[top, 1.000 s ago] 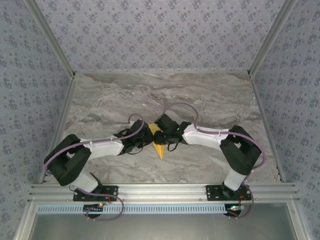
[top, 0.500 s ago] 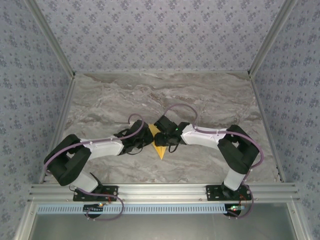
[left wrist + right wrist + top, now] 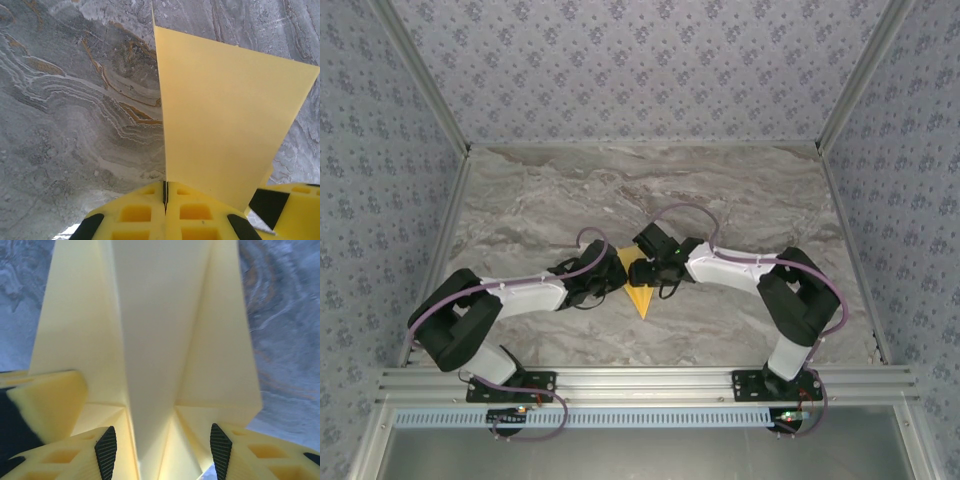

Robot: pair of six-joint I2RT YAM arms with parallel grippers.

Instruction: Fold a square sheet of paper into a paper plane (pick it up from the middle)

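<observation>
Yellow-orange square sheet of paper (image 3: 639, 292), already dart-shaped, sits mid-counter (image 3: 740, 200) between both arms, tip toward bases. Left tool (image 3: 165, 197) together, clamped on paper's edge. Right tool (image 3: 162, 450) has widened over the last second and eased back; fingers apart, astride centre fold. Likely crease pressed and released; next fold pending.

Lighting: bright, diffuse, from overhead. Shadows: soft, faint, close under objects on marble table (image 3: 540, 200). Right wrist view: folded yellow paper (image 3: 165, 340) washed pale, close-range blur; table smeared at 2 o'clock. Left wrist view: marble veins crisp at 9 o'clock, paper evenly lit.
</observation>
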